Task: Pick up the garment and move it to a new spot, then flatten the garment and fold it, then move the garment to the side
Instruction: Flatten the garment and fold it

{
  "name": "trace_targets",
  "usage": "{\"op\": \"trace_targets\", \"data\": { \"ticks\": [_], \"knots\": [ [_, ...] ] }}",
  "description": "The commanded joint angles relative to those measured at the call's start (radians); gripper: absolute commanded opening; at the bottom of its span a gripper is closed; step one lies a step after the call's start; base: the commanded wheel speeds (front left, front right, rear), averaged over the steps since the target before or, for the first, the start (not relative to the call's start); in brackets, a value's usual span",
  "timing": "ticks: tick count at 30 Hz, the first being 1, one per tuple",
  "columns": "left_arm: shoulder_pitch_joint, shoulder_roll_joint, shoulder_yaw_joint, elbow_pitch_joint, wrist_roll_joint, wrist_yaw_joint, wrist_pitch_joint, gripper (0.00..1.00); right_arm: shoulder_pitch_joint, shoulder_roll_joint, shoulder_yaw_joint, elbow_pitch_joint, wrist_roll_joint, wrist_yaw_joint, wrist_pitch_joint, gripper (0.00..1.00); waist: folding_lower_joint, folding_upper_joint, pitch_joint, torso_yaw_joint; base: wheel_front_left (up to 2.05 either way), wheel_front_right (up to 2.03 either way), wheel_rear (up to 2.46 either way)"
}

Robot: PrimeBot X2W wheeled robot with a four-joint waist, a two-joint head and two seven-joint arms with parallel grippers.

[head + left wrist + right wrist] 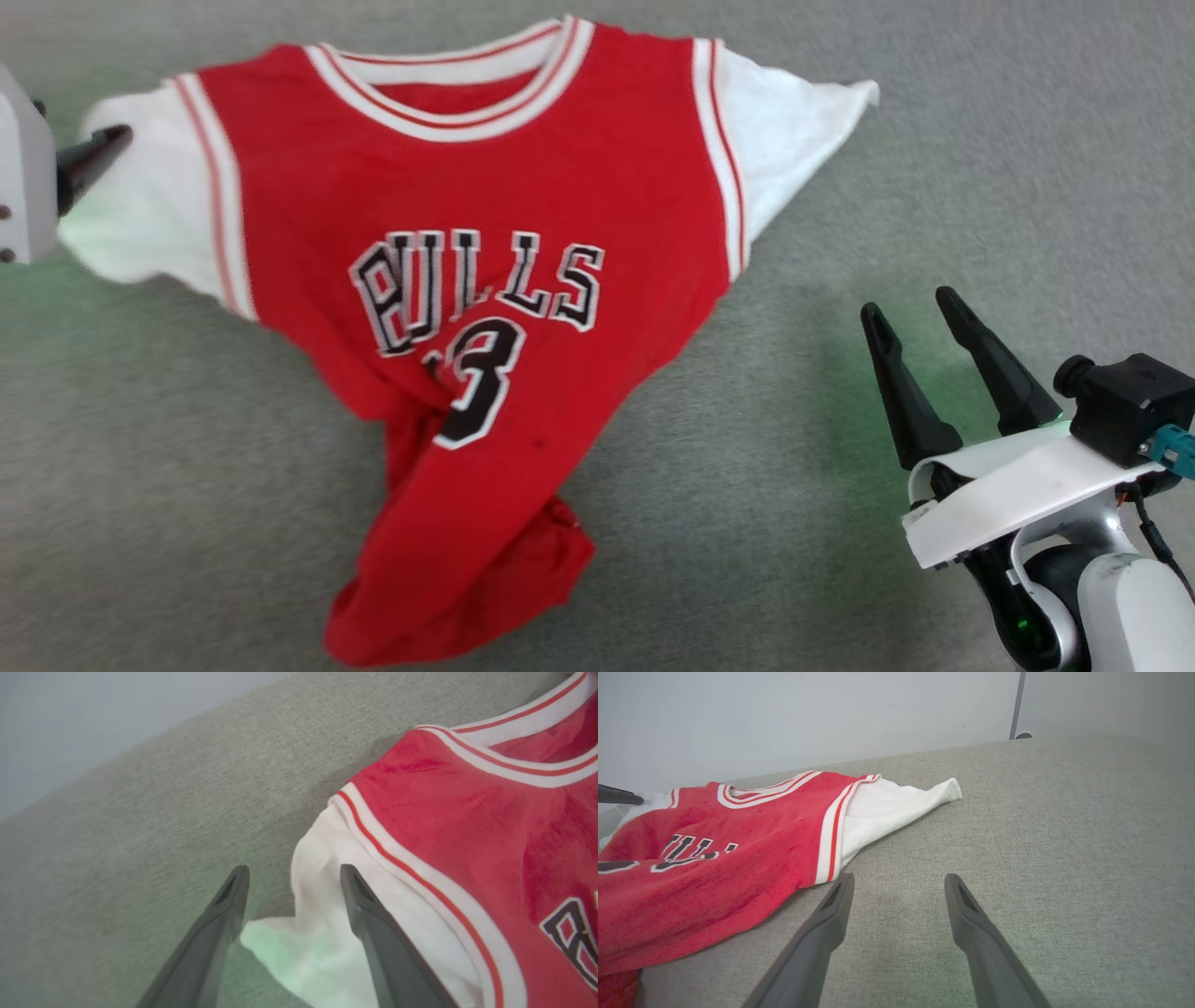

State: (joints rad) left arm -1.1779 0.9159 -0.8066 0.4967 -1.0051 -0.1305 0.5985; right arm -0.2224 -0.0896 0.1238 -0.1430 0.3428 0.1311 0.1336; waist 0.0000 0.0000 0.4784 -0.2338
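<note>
Red basketball jersey with white sleeves lies upper centre-left on grey fabric surface, hem bunched. Left gripper spread wide, straddling one sleeve; contact probably none, blurry. Right gripper wide, lower right, clear of jersey.

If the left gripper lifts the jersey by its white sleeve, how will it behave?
Likely floppy: the garment lies bunched at its hem, so it should drape. Probably light: its thin sleeve crumples at the open left gripper.

Left gripper at garment's white sleeve on robot's left; fingers spread, sleeve cloth between them. Right gripper off garment's right side, clear of it, fingers spread, tips toward far sleeve. Pale right forearm behind it.
</note>
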Motion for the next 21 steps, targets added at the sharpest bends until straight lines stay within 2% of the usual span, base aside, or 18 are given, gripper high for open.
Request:
{"op": "trace_targets", "data": {
  "ticks": [1, 7, 8, 9, 10, 12, 21],
  "knots": [
    [-0.028, 0.001, -0.010, 0.010, -0.028, 0.001, 0.031, 1.00, 0.000, 0.006, 0.002, 0.003, -0.006, -0.001, -0.005, 1.00, 0.0000, 0.0000, 0.086, -0.085, 0.00, 0.00, 0.00],
    [-0.054, 0.008, -0.102, 0.037, -0.106, 0.001, 0.202, 1.00, -0.010, 0.008, -0.003, -0.005, -0.014, -0.001, -0.005, 1.00, 0.0000, 0.0000, 0.107, -0.088, 0.00, 0.00, 0.00],
    [-0.053, 0.008, -0.114, 0.039, -0.115, 0.001, 0.217, 0.91, -0.015, 0.009, -0.003, -0.008, -0.017, -0.001, -0.003, 1.00, 0.0000, 0.0000, 0.110, -0.087, 0.00, 0.00, 0.00],
    [-0.055, 0.007, -0.125, 0.040, -0.123, 0.002, 0.223, 0.60, -0.021, 0.008, -0.002, -0.011, -0.020, -0.001, 0.001, 1.00, 0.0000, 0.0000, 0.112, -0.085, 0.00, 0.00, 0.00],
    [-0.055, 0.003, -0.133, 0.043, -0.133, 0.002, 0.227, 0.44, -0.026, 0.006, -0.002, -0.015, -0.022, -0.001, 0.004, 1.00, 0.0000, 0.0000, 0.115, -0.083, 0.00, 0.00, 0.00],
    [-0.055, -0.006, -0.151, 0.042, -0.154, 0.002, 0.234, 0.00, -0.041, -0.003, 0.005, -0.021, -0.026, -0.001, 0.013, 1.00, 0.0000, 0.0000, 0.118, -0.076, 0.00, 0.00, 0.00],
    [-0.087, -0.023, -0.184, 0.039, -0.206, 0.002, 0.208, 0.00, -0.221, -0.117, 0.085, -0.040, -0.041, -0.001, 0.163, 1.00, 0.0000, 0.0000, 0.122, -0.049, 0.00, 0.00, 0.00]
  ]
}}
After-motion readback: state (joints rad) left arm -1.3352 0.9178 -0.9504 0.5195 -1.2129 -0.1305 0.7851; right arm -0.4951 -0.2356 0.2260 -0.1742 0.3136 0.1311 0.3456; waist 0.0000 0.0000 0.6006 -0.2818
